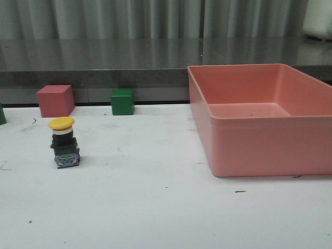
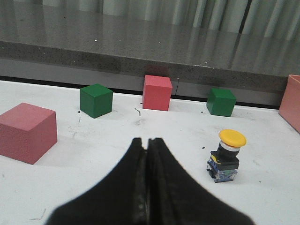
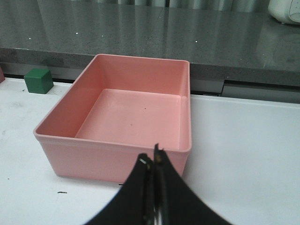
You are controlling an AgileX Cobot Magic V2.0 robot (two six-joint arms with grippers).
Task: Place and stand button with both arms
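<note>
The button (image 1: pixel 64 143) stands upright on the white table at the left, yellow cap on top, black body and bluish-green end on the surface; the left wrist view shows the button (image 2: pixel 226 155) too. My left gripper (image 2: pixel 146 141) is shut and empty, a short way from the button and not touching it. My right gripper (image 3: pixel 152 157) is shut too, holding nothing, just in front of the near wall of the pink bin (image 3: pixel 117 150). Neither gripper shows in the front view.
A large pink bin (image 1: pixel 270 136) fills the right of the table. A red cube (image 1: pixel 55 100) and a green cube (image 1: pixel 122 101) sit by the back edge. The left wrist view adds a second green cube (image 2: pixel 96 100) and a bigger pink block (image 2: pixel 26 131).
</note>
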